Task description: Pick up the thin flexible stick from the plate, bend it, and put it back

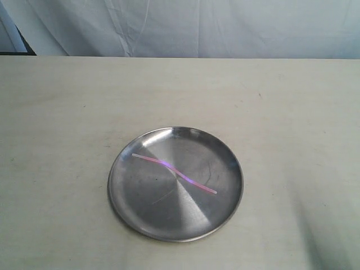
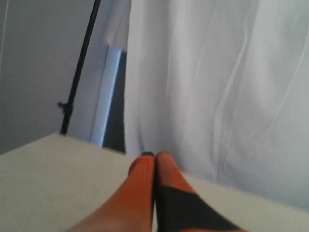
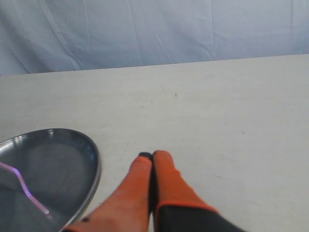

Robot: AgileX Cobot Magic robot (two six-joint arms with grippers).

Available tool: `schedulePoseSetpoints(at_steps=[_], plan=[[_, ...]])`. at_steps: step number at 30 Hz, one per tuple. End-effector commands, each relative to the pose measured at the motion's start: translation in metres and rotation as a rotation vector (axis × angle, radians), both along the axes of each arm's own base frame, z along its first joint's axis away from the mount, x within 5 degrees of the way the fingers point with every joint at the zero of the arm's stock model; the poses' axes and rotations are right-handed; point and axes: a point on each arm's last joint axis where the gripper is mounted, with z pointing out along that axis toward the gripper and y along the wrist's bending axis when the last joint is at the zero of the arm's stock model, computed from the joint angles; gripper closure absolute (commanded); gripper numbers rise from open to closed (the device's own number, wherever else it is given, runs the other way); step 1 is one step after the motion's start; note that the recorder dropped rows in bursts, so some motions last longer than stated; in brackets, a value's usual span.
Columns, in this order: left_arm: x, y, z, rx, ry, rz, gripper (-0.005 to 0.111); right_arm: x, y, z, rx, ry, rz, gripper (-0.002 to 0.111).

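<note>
Got a pale beige tabletop [image 1: 56,112] with a round silver brushed-metal plate [image 1: 140,216] around the middle. Seeing the left orange-fingered pincer [image 2: 154,157] pressed together over the tabletop, and the right orange-fingered pincer [image 3: 152,157] pressed together too, near the plate's rim. Lying across the plate, far-left to near-right: a thin translucent pink stick [image 1: 169,164], slightly kinked.

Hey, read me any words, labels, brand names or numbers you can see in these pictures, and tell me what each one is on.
None: no readable text shows in any of the three views.
The plate is bare brushed metal with no stamp or brand showing.
The thin flexible stick, the table, the white cloth backdrop, the left gripper and the right gripper carry no lettering.
</note>
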Motion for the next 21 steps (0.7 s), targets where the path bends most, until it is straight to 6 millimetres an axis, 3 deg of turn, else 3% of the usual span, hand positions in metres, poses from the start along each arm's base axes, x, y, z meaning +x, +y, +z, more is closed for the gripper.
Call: schedulePoseSetpoints(at_steps=[1, 8, 21], plan=[[0.0002, 0.0028, -0.0256, 0.027, 0.224, 0.033, 0.107, -0.0002, -0.0003, 0.0001, -0.001, -0.01, -0.005, 0.108], [-0.0011, 0.0036, -0.0345, 0.005, 0.32, 0.042, 0.107, -0.0002, -0.0003, 0.0001, 0.001, -0.01, -0.005, 0.108], [-0.0012, 0.0037, -0.0349, 0.004, 0.324, 0.042, 0.107, -0.0002, -0.0003, 0.0001, 0.0, -0.01, -0.005, 0.108]])
